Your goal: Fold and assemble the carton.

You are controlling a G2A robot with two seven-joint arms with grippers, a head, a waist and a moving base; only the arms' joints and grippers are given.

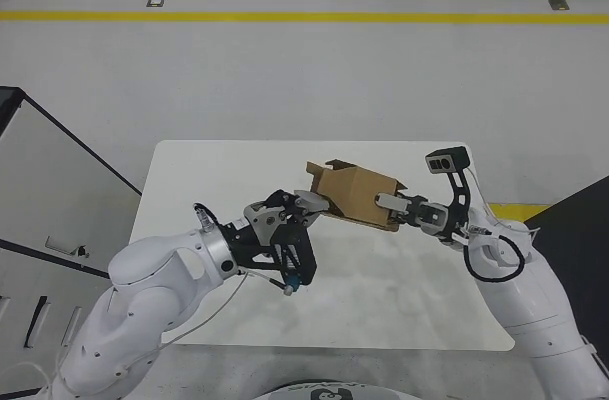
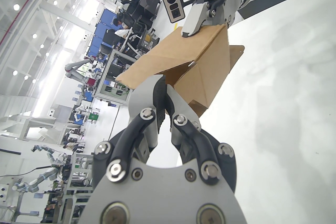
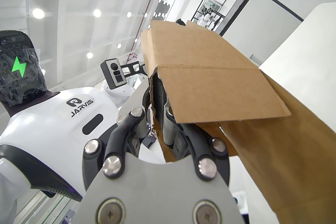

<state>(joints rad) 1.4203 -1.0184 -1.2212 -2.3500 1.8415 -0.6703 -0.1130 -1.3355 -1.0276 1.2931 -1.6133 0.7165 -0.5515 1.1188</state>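
Both hands are gripping the same thing. The left hand is closed on the carton; on my left wrist feed its two fingers are drawn together, dark pads pinching the edge of a brown flap. The right hand is clamped on the opposite end. On its own wrist feed I see a strip of cardboard wall squeezed between the pads, and a loose flap sticks out sideways just beyond the fingertips. From the left wrist feed I can also see one white finger of that right hand pressed flat on the carton's upper face.

From above, the carton sits between the two hands over the far half of the bench, a little towards the bench's right edge and well short of the far edge. It is brown and partly opened into a box shape. It lies tilted, with its long side running roughly from the bench's left edge to the right. At the end nearer the left hand, open flaps stand up unfolded. Its lowest corner hangs well clear of the bench.

A dark-framed white panel stands off the bench's left edge, and a yellow floor line runs beyond the far edge.
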